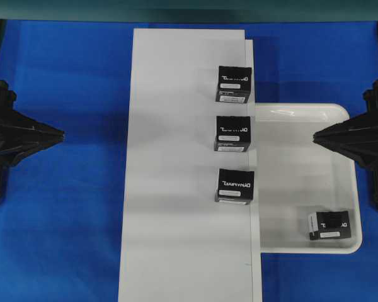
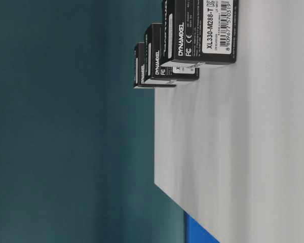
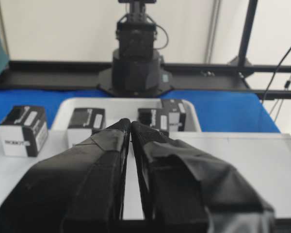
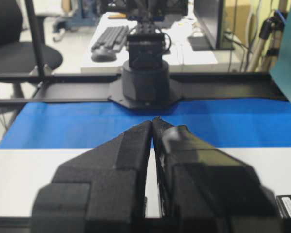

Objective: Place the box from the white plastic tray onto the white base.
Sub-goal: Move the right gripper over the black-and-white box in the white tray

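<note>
From overhead: long flat matte white base [image 1: 176, 189] stretched down the blue table covering [image 1: 63, 220], three black boxes with white "DYNAMIXEL" lettering [image 1: 233, 133] lined up along its right edge, well apart from one another. Just beside that edge, on the right, shallow glossy white plastic tray [image 1: 290, 182] with raised rim and rounded corners; in its lower right corner, alone, small black box with a white side face and label strip [image 1: 329, 225]. Left gripper [image 1: 62, 134] parked at the left border, tip pointing inward, clear of the board; right gripper [image 1: 315, 136] parked at the right border, tip over the tray's right part, well apart from the small box. Table level now, picture turned sideways: the three lettered boxes stacked up in perspective on the white board, nearest one showing a barcode label, teal backdrop [image 2: 66, 126] behind. Left wrist view: fingers [image 3: 102, 160] wrapped in black tape pressed together at the tips, gripping nothing, boxes and tray ahead. Right wrist view: black fingers [image 4: 121, 160] likewise closed tip to tip, empty, corner of a black box at the bottom right edge.
</note>
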`<action>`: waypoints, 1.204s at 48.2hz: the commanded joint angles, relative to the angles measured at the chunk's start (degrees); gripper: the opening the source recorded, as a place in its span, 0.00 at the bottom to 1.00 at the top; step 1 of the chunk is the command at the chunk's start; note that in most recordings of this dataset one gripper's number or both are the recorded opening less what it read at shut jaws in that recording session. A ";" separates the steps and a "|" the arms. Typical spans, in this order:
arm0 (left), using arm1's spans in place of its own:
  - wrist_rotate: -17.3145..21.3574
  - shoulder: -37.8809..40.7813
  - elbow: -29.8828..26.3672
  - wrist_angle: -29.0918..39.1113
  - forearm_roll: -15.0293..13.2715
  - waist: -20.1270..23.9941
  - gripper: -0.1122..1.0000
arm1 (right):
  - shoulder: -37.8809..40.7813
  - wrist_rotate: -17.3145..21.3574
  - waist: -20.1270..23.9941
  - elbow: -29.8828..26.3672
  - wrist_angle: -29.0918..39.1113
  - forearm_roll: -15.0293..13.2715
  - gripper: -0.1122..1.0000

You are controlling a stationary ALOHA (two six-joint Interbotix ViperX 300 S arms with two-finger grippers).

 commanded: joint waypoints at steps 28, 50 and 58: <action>-0.70 3.16 -8.09 12.57 0.70 -2.20 0.04 | 3.69 8.88 0.26 -12.48 41.40 8.70 0.13; -0.70 3.52 -8.88 13.71 0.70 -2.29 0.04 | 14.94 8.88 2.90 -23.29 68.29 12.30 0.13; -0.70 3.60 -8.88 14.06 0.70 -2.20 0.04 | 19.42 8.96 6.42 -24.96 74.09 12.39 0.13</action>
